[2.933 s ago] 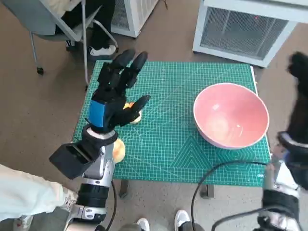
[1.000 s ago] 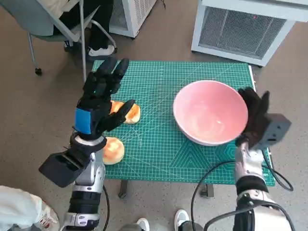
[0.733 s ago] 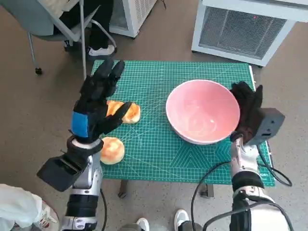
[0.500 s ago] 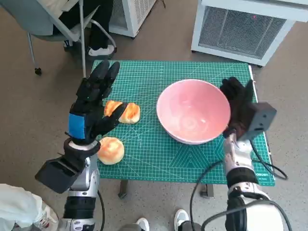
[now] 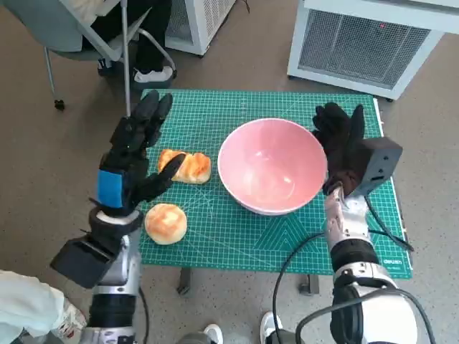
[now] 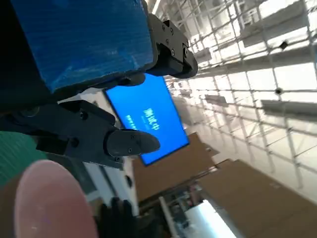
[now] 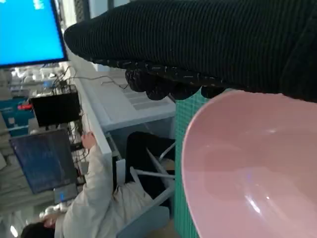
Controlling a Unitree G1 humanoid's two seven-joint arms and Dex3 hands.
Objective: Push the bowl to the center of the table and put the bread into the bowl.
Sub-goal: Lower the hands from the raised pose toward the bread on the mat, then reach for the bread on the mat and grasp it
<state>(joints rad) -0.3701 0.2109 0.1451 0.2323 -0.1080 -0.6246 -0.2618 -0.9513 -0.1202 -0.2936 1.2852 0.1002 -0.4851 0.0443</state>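
Right hand (image 5: 343,147) spread flat against pink bowl (image 5: 272,166); left hand (image 5: 133,154) spread, empty.

A green mat (image 5: 251,229) covers the worktop (image 5: 287,261). On it a pink bowl (image 5: 271,166) sits near the middle, with a long bread (image 5: 188,166) just beside it and a round bun (image 5: 166,222) near the front edge.

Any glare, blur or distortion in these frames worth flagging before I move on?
Head view: evenly lit and sharp, soft highlights inside the pink bowl, mild wide-angle bending at the edges. Left wrist view: tilted, ceiling lights blown out, the bowl's rim a blurred pink patch. Right wrist view: turned sideways, the right hand close and dark, bowl slightly soft with a small glint.
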